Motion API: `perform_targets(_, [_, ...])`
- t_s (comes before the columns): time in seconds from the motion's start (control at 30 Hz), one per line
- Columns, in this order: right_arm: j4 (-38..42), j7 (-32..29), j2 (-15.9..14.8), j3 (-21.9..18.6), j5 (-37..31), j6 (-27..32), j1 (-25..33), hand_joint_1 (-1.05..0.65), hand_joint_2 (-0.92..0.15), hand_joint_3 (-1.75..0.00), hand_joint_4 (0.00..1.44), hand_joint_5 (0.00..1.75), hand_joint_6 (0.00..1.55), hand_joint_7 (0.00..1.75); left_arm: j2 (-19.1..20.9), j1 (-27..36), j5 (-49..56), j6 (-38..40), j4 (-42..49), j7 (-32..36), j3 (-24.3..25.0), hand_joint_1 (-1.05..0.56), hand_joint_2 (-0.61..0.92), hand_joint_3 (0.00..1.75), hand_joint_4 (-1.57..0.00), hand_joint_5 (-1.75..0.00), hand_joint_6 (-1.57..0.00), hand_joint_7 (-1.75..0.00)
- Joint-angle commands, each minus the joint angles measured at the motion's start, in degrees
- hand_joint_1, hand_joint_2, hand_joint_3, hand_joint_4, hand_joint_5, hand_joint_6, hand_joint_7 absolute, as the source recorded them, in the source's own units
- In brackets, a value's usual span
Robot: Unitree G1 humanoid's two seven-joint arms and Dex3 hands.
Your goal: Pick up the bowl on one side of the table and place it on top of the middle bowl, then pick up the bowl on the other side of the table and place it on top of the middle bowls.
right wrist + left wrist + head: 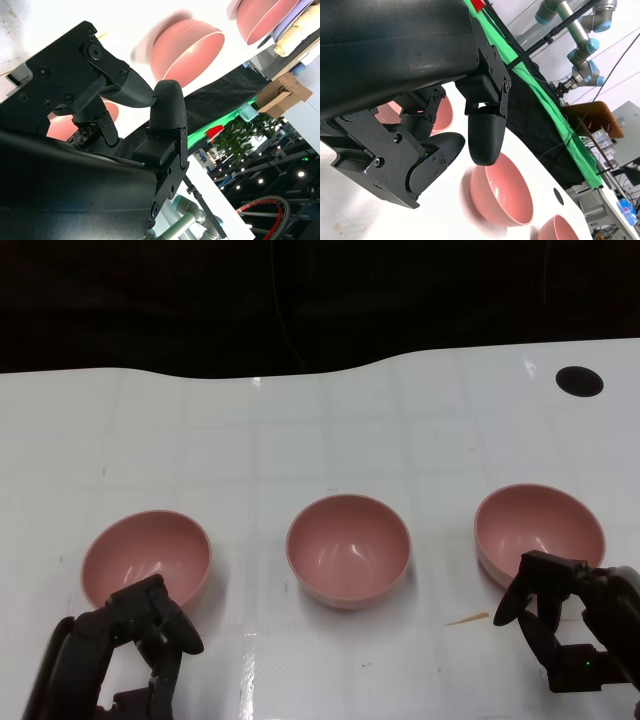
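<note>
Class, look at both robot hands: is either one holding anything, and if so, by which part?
Nothing is held. The left hand and right hand sit near the side bowls, gripping neither.

A white bench (pixel 330 430) with faint grid lines and a glossy sheen runs up to a black cloth (pixel 300 300) along its far edge; a round black hole (pixel 579 381) sits near the bench's far corner. Beyond the black cloth, a green drape (pixel 555 105) hangs beside it, with pale-blue-jointed robot arms (pixel 580 35) and a brown chair (pixel 592 120) behind the drape. Past the bench's other side stand a cardboard box (pixel 280 92), a leafy plant (pixel 235 135) and ceiling spotlights (pixel 260 180).
</note>
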Motion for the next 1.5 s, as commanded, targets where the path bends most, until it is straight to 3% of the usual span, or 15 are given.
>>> perform_targets(0.03, [-0.3, -0.5, -0.7, -0.4, 0.2, 0.1, 0.3, -0.15, -0.45, -1.29, 0.85, 1.75, 0.75, 1.53, 0.6, 0.0, 0.3, -0.9, 0.5, 0.8, 0.3, -0.06, 0.43, 1.33, -0.80, -1.66, -0.78, -1.49])
perform_targets(0.87, [0.6, -0.5, -0.7, -0.5, 0.7, -0.7, 0.0, -0.14, -0.46, -1.29, 0.84, 1.75, 0.74, 1.53, 0.6, -0.2, 0.9, -0.8, 0.7, 0.8, 0.2, -0.05, 0.43, 1.33, -0.80, -1.69, -0.77, -1.49])
perform_targets(1.07, [-0.3, -5.4, -0.1, -1.7, -1.7, -1.7, 0.2, -0.14, -0.44, -1.29, 0.84, 1.73, 0.78, 1.40, 0.4, 0.1, 1.0, -0.5, -0.1, 0.9, 0.1, -0.06, 0.42, 1.34, -0.80, -1.68, -0.77, -1.50])
perform_targets(1.2, [-0.1, -10.9, 1.2, -3.1, -3.7, -3.4, 0.0, -0.13, -0.37, -1.35, 0.88, 1.60, 0.85, 1.24, 0.6, 0.2, 0.9, -0.6, 0.1, 0.7, 0.1, -0.05, 0.43, 1.34, -0.80, -1.68, -0.77, -1.50])
perform_targets(1.3, [0.9, -14.6, 1.1, -3.4, -5.7, -4.6, -0.7, -0.20, -0.53, -1.03, 0.79, 1.62, 0.81, 1.11, 0.8, 0.1, 1.1, -1.2, 0.4, 0.8, 0.2, -0.06, 0.43, 1.33, -0.80, -1.68, -0.77, -1.50])
perform_targets(1.4, [-1.0, -16.3, 0.1, -3.1, -8.8, -2.2, -0.5, -0.32, -0.82, -0.46, 0.65, 1.36, 0.81, 0.58, 0.7, 0.5, 0.4, 0.1, -0.2, 0.5, 0.3, -0.07, 0.44, 1.31, -0.80, -1.68, -0.77, -1.50])
perform_targets(1.43, [-1.4, -16.3, -0.3, -2.8, -9.4, -1.7, -0.5, -0.37, -0.88, -0.34, 0.60, 1.16, 0.78, 0.42, 0.6, 0.5, 0.2, 0.4, -0.3, 0.4, 0.3, -0.07, 0.44, 1.30, -0.80, -1.68, -0.77, -1.50])
perform_targets(1.5, [-2.8, -14.7, -1.1, -2.3, -9.5, 0.1, 0.0, -0.43, -0.91, -0.26, 0.60, 0.86, 0.77, 0.27, 0.6, 0.7, -0.2, 0.7, -0.7, 0.3, 0.3, -0.06, 0.45, 1.29, -0.79, -1.68, -0.78, -1.50])
